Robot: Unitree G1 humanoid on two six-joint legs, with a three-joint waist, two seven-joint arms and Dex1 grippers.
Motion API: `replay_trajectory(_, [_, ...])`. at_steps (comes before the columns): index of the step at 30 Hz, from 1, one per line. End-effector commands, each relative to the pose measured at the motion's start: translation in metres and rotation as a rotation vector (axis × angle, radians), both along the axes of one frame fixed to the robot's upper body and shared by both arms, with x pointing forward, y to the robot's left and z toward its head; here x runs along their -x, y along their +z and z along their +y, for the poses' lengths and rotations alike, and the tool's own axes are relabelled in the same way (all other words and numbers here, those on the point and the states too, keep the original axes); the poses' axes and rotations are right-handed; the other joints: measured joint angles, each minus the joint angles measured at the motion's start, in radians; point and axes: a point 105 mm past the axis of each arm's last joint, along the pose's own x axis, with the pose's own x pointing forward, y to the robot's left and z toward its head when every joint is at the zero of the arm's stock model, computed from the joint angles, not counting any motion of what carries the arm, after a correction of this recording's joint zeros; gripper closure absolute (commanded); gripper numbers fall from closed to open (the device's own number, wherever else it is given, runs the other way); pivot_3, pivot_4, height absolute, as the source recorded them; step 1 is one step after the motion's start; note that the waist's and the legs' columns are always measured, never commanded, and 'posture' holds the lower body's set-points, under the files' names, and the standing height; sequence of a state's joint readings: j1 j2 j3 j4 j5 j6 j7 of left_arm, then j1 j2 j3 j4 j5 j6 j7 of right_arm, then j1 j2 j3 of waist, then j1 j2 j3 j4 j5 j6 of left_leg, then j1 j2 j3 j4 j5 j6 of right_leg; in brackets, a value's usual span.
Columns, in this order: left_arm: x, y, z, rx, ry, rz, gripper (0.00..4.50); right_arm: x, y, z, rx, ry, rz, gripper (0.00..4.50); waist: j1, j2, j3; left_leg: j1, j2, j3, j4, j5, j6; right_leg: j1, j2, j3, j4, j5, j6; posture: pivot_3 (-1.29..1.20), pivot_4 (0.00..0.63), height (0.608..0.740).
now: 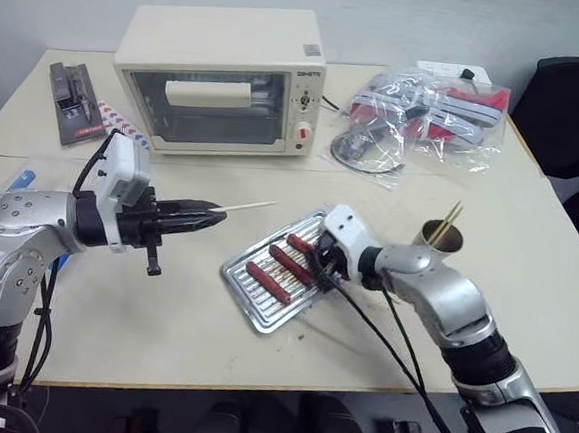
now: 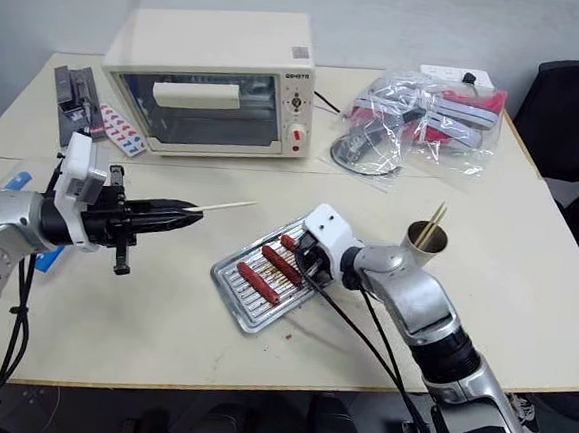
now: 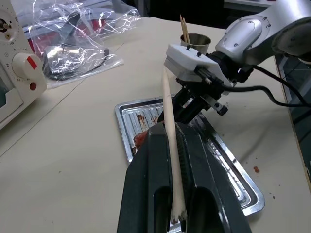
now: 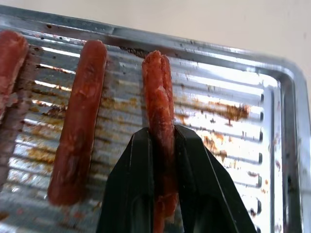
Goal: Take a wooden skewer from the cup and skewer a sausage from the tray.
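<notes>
- In front of the robot, on the table (image 1: 161,317), the right hand (image 1: 318,262) reaches down into the tray (image 1: 253,294); its two black fingers (image 4: 133,189) are closed tight on one end of a sausage (image 4: 159,104), which lies on the ridged bottom.
- Beside this held sausage, two other sausages (image 1: 269,282) lie in the same tray, parallel to it and apart from the fingers.
- To the left of the right hand, above the table, the left hand (image 1: 204,217) is shut on the wooden skewer (image 1: 247,206); the stick passes between its fingers and its free tip points toward the right hand.
- Just behind the right arm stands the cup (image 1: 442,236), with more skewers leaning in it.
- Farther behind both hands is a cream toaster oven (image 1: 220,81), and to its right a clear plastic bag (image 1: 428,112) with red and grey things inside.
</notes>
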State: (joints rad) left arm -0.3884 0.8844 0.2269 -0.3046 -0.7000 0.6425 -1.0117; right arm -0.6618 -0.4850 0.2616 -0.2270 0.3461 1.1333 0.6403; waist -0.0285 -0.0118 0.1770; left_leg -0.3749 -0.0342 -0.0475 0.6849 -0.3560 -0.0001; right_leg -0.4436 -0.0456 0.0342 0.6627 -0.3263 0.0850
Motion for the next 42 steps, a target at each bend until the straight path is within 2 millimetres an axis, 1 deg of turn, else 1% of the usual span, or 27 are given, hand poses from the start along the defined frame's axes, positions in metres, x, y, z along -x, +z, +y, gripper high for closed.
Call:
replay_trajectory(1, [0.006,0.007,0.001,-0.039,-0.061,-0.013,4.5,0.019,0.041,-0.01,-0.118,0.129,0.149,4.2,0.0,0.0,0.0,0.0,0.0,0.0,0.0,0.0,0.0,0.0,0.0,0.0,0.0,0.0,0.0,0.0,0.15,0.74])
replay_trajectory(4, [0.009,0.008,0.001,-0.061,-0.111,0.012,4.5,0.033,0.061,-0.025,-0.155,0.208,0.292,4.2,0.0,0.0,0.0,0.0,0.0,0.0,-0.001,0.0,0.0,0.0,0.0,0.0,-0.001,0.0,0.0,0.0,0.15,0.74])
replay_trajectory(8, [0.015,0.008,0.0,-0.105,-0.181,0.037,4.5,0.053,0.078,-0.038,-0.179,0.298,0.431,4.2,0.001,0.0,0.0,0.0,0.0,0.0,-0.001,0.0,0.001,0.0,0.0,0.0,-0.002,0.0,0.0,0.0,0.15,0.74])
replay_trajectory(11, [0.027,0.007,-0.002,-0.153,-0.264,0.074,4.5,0.085,0.095,-0.047,-0.205,0.445,0.556,4.2,0.002,0.0,0.0,-0.001,0.0,0.0,-0.001,-0.001,0.001,-0.001,0.0,0.0,-0.003,0.0,0.0,0.0,0.15,0.74])
replay_trajectory(15, [0.04,0.009,-0.005,-0.176,-0.351,0.112,4.5,0.105,0.112,-0.051,-0.226,0.546,0.637,4.2,0.0,0.001,0.001,-0.002,0.0,0.001,-0.001,-0.001,0.002,-0.002,0.0,0.001,-0.004,0.0,0.0,0.0,0.15,0.74])
replay_trajectory(19, [0.048,0.012,-0.015,-0.169,-0.414,0.117,4.5,0.113,0.122,-0.047,-0.25,0.611,0.678,4.2,0.003,0.001,0.001,-0.001,0.001,0.001,-0.001,-0.001,0.002,-0.001,0.0,0.0,-0.003,0.0,0.0,0.0,0.15,0.74])
replay_trajectory(22, [0.05,0.013,-0.025,-0.153,-0.45,0.104,4.5,0.12,0.125,-0.043,-0.256,0.666,0.698,4.2,0.005,0.001,0.001,-0.002,0.0,0.001,-0.001,-0.001,0.002,-0.001,-0.001,0.001,-0.003,0.0,0.0,0.0,0.15,0.74])
replay_trajectory(27, [0.05,0.016,-0.036,-0.138,-0.484,0.086,4.5,0.129,0.125,-0.042,-0.257,0.712,0.738,4.2,0.01,0.001,0.001,-0.002,0.0,0.001,0.0,-0.001,0.002,-0.001,-0.001,0.0,-0.003,0.0,0.0,0.0,0.15,0.74])
replay_trajectory(32, [0.053,0.021,-0.041,-0.133,-0.509,0.078,4.5,0.132,0.123,-0.042,-0.263,0.719,0.777,4.2,0.011,0.001,0.001,-0.002,0.0,0.001,0.0,-0.001,0.002,-0.001,-0.001,0.0,-0.003,0.0,0.0,0.0,0.15,0.74])
replay_trajectory(36, [0.059,0.023,-0.047,-0.141,-0.563,0.07,4.5,0.133,0.121,-0.039,-0.262,0.731,0.807,4.2,0.013,0.001,0.001,-0.002,0.0,0.001,0.0,-0.001,0.002,-0.001,-0.001,0.0,-0.003,0.0,0.0,0.0,0.15,0.74])
replay_trajectory(42, [0.07,0.024,-0.05,-0.156,-0.619,0.076,4.5,0.134,0.116,-0.037,-0.252,0.728,0.84,4.2,0.018,0.001,0.001,-0.002,0.0,0.001,0.001,-0.001,0.002,-0.001,-0.001,0.0,-0.003,0.0,0.0,0.0,0.15,0.74])
